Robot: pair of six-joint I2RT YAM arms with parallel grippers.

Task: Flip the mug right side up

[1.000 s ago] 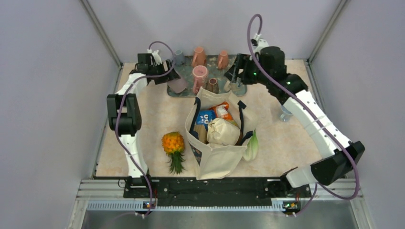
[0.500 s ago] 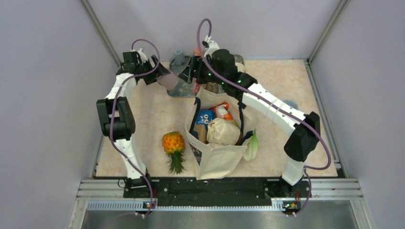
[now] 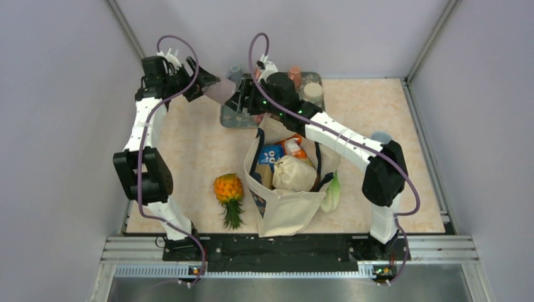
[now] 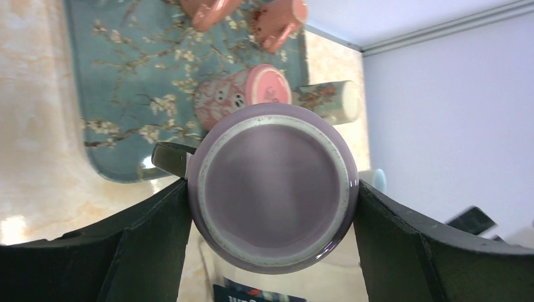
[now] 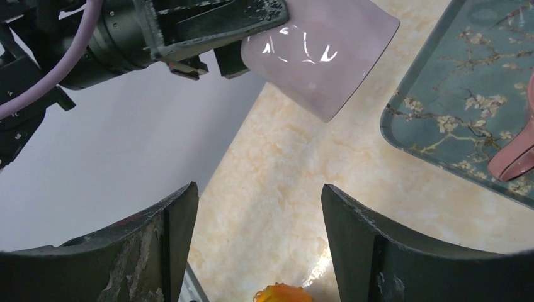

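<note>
- The left gripper (image 3: 203,83) squeezes the lilac mug (image 3: 220,91) by its sides. It holds the mug up in the air, by the back left corner of the flowery tray (image 4: 101,94).
- The mug is tipped on its side. Its bottom faces the left wrist camera and its mouth points away, toward the right gripper (image 5: 258,233).
- The right gripper is partly open and holds nothing. It is near the mug but not touching it.
- I think the flip is half done: the mug is lifted but not yet mouth-up.
- Next, the mouth needs to point up. Then the mug needs to go down softly on a bare spot.
- I count one lilac mug, one tray, one tote bag (image 3: 286,211) and one pineapple (image 3: 228,189).
- I see six other cups: three pink cups (image 4: 242,100), one grey cup (image 3: 235,71), one white cup with flowers (image 4: 327,100) and one light blue cup. The arm may hide more.
</note>
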